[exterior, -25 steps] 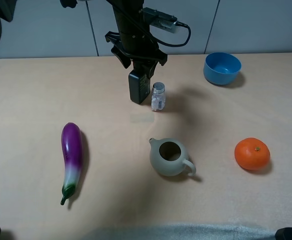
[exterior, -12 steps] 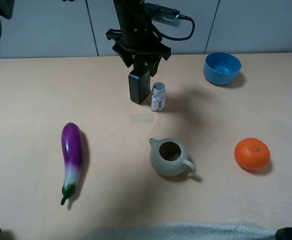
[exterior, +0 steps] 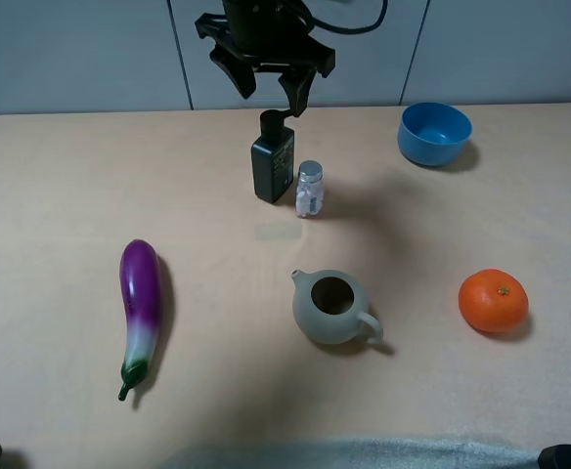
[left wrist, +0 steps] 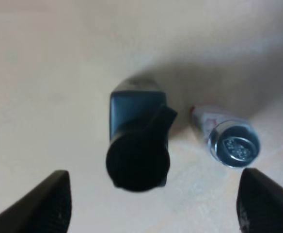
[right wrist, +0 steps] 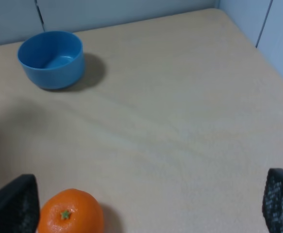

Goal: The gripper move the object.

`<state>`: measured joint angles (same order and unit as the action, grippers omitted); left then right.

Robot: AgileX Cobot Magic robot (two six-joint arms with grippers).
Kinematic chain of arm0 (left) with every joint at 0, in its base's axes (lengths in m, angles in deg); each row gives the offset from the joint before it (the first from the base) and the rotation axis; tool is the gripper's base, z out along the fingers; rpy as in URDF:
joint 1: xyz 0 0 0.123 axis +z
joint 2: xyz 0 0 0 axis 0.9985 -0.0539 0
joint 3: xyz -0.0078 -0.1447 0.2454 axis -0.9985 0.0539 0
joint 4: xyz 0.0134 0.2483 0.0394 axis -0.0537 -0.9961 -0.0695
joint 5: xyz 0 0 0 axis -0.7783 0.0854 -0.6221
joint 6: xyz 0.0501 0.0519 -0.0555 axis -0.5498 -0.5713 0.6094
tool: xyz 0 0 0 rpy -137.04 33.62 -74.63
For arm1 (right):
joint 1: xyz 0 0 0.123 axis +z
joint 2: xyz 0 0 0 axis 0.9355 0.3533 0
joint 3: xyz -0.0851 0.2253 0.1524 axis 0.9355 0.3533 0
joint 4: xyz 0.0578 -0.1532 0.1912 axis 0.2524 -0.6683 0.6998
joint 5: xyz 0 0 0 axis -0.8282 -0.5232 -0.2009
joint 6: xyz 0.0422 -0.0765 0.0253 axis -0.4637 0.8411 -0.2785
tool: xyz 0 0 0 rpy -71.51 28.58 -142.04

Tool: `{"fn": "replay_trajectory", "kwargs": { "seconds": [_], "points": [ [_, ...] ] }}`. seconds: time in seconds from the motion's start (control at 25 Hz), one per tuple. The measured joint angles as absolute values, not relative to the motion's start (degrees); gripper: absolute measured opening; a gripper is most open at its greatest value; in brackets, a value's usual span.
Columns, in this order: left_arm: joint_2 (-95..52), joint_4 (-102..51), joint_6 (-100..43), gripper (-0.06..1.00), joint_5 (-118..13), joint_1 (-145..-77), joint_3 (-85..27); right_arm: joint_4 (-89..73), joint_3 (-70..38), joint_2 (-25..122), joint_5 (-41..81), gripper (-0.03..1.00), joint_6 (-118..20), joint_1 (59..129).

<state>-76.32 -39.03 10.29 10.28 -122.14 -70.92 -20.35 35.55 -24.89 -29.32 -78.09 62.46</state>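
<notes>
Right under the claw: the pump bottle [exterior: 272,168] stands upright on the table [exterior: 70,195], straight below the left gripper [exterior: 267,96], which hangs just over the pump head with nothing in it.

Claw state: fingers spread wide, one on each side of the bottle from above – not touching it, clear air between.

Other arm: right gripper [right wrist: 146,201] only shows two dark fingertips at the frame edges of its own view, spread apart, holding nothing – well off toward the orange [right wrist: 70,211] and blue bowl [right wrist: 51,59].

Bottle looks: near-black, boxy rectangular body, round black pump head with a short spout pointing toward the shaker.

Neighbour: little clear shaker [exterior: 309,190] with a silver cap sits just beside the bottle on the spout side – close, can't tell if they touch.

What could go wrong: if the claw drops again, the finger on the shaker side could clip that shaker and knock it over, since the gap is tight. Tall narrow bottle also looks tippy – an off-centre nudge could topple it.
</notes>
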Motion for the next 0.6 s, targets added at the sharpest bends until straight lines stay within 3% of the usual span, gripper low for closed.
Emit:
{"fn": "replay_trajectory", "kwargs": {
  "seconds": [0.6],
  "points": [
    [-65.1,-40.2,9.6,0.79,10.5,-122.1,-71.0,-20.4,35.5,-24.9,-29.3,0.69,-78.1,62.5]
  ]
}}
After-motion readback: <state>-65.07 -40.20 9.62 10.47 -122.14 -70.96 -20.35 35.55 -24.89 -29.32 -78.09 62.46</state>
